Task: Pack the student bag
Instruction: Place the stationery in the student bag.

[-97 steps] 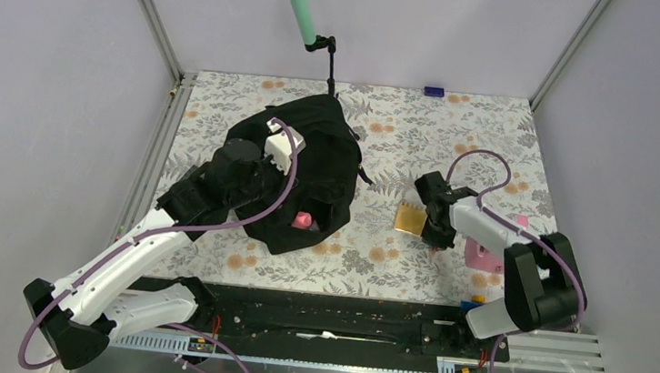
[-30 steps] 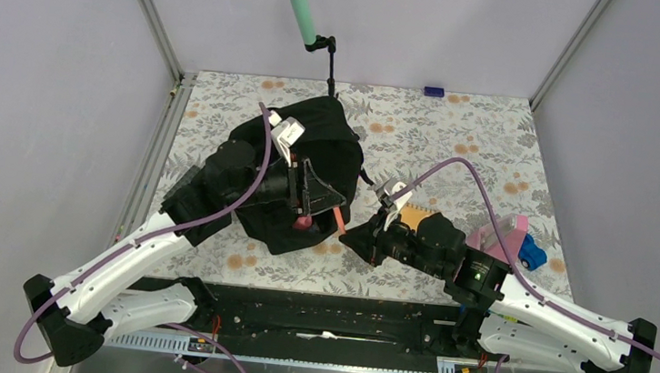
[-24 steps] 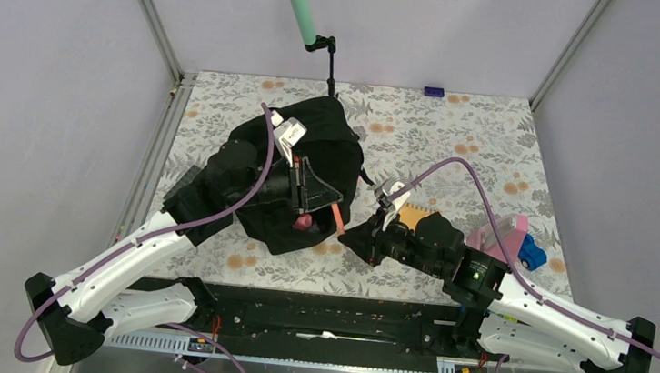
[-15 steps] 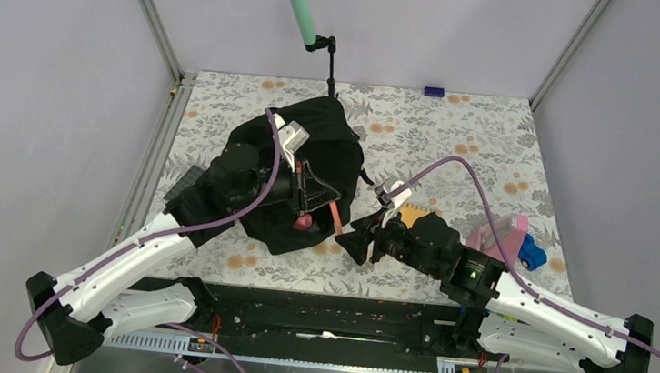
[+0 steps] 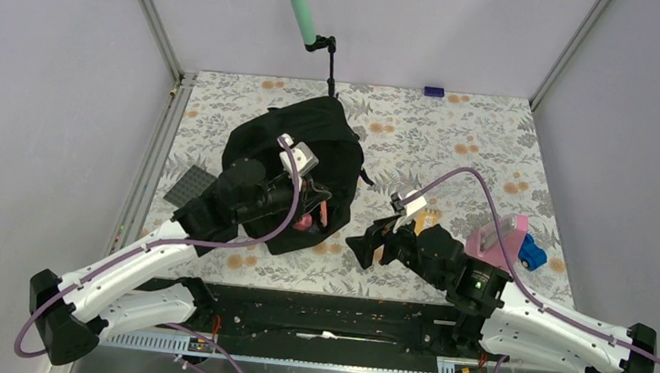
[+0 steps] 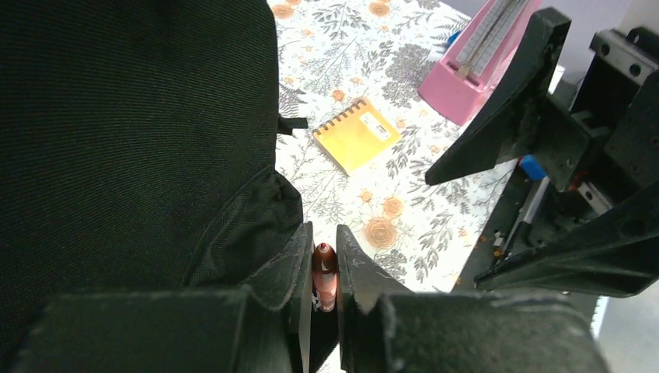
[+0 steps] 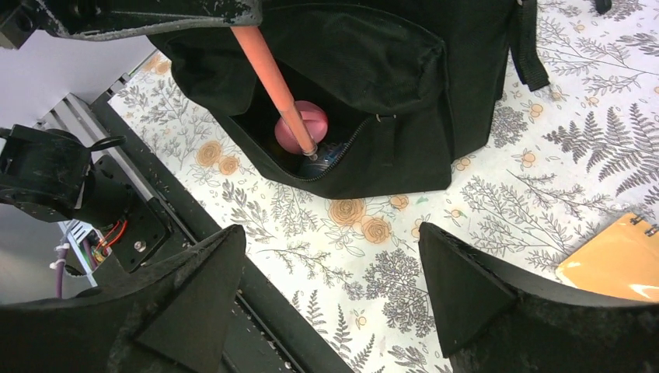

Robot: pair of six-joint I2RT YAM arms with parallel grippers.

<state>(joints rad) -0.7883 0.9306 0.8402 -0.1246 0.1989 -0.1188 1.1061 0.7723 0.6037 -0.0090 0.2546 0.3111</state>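
Left arm's fingers [image 6: 299, 260] grip an orange pen [image 7: 268, 62] slanting tip-down into the open pocket of the student bag [image 5: 332, 132] on the counter [image 5: 460, 126] — right arm's fingers [image 7: 458, 291], spread wide and empty, hover just beside it.

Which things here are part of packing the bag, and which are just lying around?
Part of the job: bag; pen in the left gripper, tip in the bag's pocket; probably the notepad too.
Just lying about, likely: grey plate, blue block, microphone.
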